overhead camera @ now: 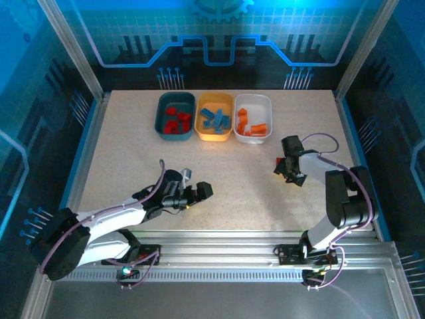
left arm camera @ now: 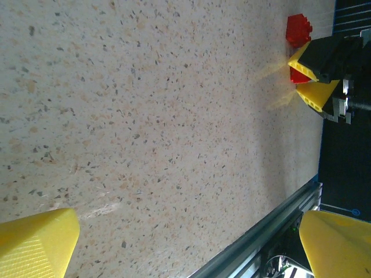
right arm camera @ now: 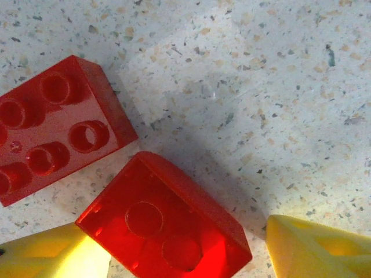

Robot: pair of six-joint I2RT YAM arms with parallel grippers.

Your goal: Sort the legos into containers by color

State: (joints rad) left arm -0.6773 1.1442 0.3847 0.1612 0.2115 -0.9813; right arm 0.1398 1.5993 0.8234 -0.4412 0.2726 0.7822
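Close together, glossy red lego (right arm camera: 165, 226), second red lego (right arm camera: 55, 127), studded.

free: table (overhead camera: 232, 166) centre | blocked: far edge, three trays (overhead camera: 214, 137) side by side | two red bricks (right arm camera: 58, 124) at right gripper (overhead camera: 290, 176)

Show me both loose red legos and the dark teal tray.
Lower red lego (right arm camera: 165, 223): right wrist view, top face.
Upper red lego (right arm camera: 55, 124): right wrist view, top face.
Dark teal tray (overhead camera: 159, 117): top external view, left rim.
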